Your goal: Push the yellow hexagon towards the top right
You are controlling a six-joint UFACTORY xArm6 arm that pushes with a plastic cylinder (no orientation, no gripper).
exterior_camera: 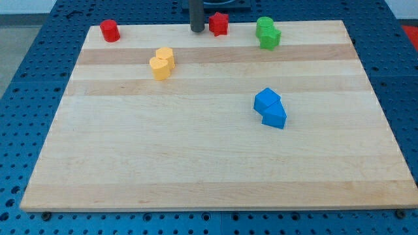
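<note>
Two yellow blocks touch each other at the view's upper left: a rounder yellow block [159, 68] in front and a yellow hexagon [165, 56] just behind it. My tip [197, 29] is at the board's top edge, up and to the right of the yellow pair, well apart from them. It stands just left of a red star-shaped block [219, 24].
A red cylinder [110, 31] stands at the top left corner. Two green blocks [267, 32] touch at the top right. Two blue blocks [270, 108] touch right of centre. The wooden board [196, 163] lies on a blue perforated table.
</note>
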